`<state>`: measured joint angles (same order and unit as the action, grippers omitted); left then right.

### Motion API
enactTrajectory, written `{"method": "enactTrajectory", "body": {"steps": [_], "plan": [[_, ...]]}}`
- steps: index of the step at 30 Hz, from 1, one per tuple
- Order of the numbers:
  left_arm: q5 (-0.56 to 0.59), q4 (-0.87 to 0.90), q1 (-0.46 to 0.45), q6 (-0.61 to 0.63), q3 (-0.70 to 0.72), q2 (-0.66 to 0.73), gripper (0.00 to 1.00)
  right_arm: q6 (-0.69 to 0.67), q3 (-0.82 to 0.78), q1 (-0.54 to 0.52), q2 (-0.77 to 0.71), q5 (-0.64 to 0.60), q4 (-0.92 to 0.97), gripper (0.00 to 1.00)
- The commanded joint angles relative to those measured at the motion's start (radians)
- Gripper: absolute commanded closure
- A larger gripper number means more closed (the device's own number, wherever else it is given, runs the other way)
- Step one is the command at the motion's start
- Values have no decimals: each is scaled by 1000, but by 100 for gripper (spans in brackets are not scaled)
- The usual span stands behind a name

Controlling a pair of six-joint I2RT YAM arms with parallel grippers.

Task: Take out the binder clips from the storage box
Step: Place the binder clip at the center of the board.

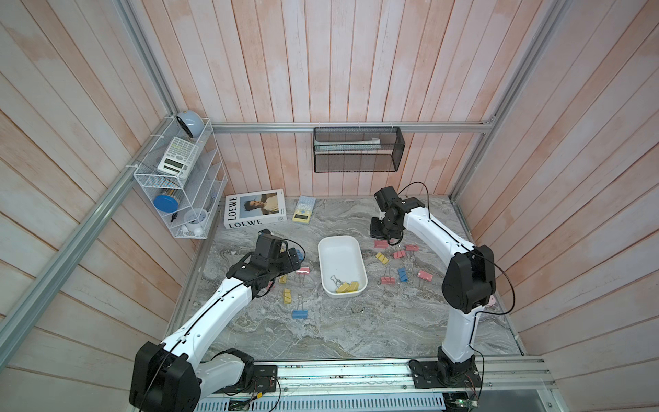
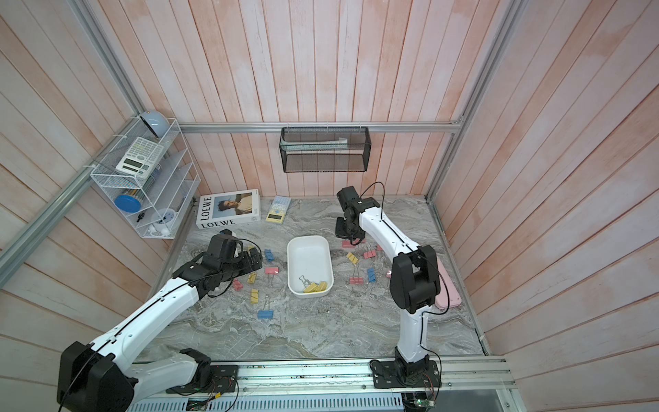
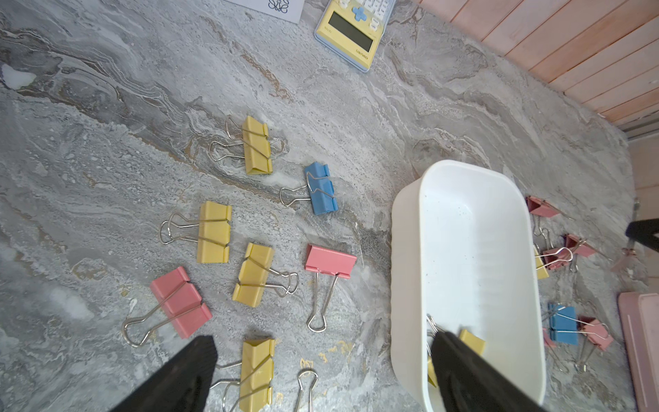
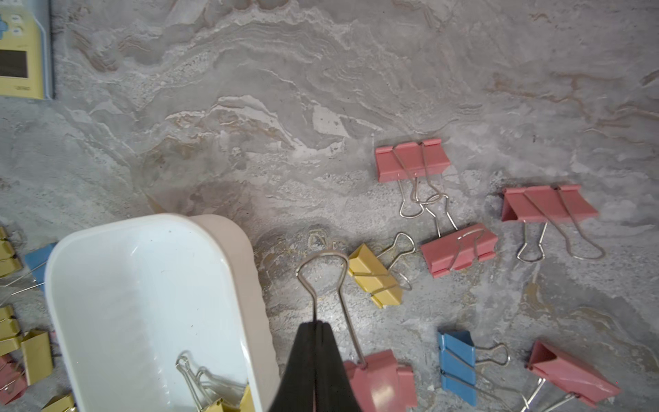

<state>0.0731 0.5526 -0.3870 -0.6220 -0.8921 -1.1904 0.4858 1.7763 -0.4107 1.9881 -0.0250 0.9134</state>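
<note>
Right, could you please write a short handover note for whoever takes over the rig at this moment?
Grippers: the left gripper is open and empty, over the table beside the storage box. The right gripper is shut, its tips at the wire handle of a pink clip outside the box; I cannot tell whether it pinches it.
Done: most binder clips lie on the table on both sides of the box.
Left: what look like two yellow clips at the box's near end.
</note>
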Motion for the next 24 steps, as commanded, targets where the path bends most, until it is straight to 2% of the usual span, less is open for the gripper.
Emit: {"method": "enactTrajectory", "body": {"steps": [1, 10, 13, 16, 19, 24], "plan": [[-27, -20, 4, -7, -27, -16, 0, -48, 72, 8, 91, 18, 26, 100], [-51, -14, -6, -28, -39, -53, 0, -50, 269, 24, 307, 26, 62, 100], [-56, -7, -12, -29, -50, -78, 0, -51, 303, 27, 345, 28, 64, 91], [-63, 4, -22, -27, -77, -122, 0, -57, 335, 30, 369, 28, 82, 70], [-63, 10, -37, -29, -108, -167, 0, -62, 340, 27, 349, 36, 104, 57], [-45, 5, -46, -42, -135, -209, 0, -57, 191, 7, 190, 59, 69, 51]]}}
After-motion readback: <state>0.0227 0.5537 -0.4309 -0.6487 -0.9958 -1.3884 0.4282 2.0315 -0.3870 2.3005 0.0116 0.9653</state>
